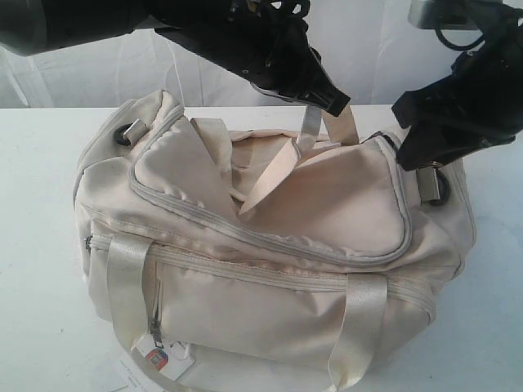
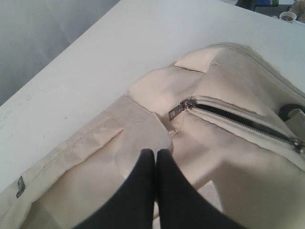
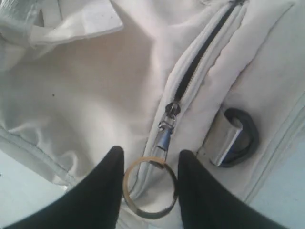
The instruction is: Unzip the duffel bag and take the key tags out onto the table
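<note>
The cream duffel bag lies on the white table. My left gripper hangs over the bag's top middle, shut on a webbing handle that it holds lifted. In the left wrist view its fingers are pressed together over cream fabric. My right gripper is at the bag's right end. It is shut on the metal ring of a zipper pull, one finger on each side. Beyond the slider the zipper shows a dark gap. The key tags are hidden.
A black strap ring sits beside the gripped zipper. Another zipped pocket has a metal pull. A paper hangtag lies at the bag's front left. A front handle drapes down the near side.
</note>
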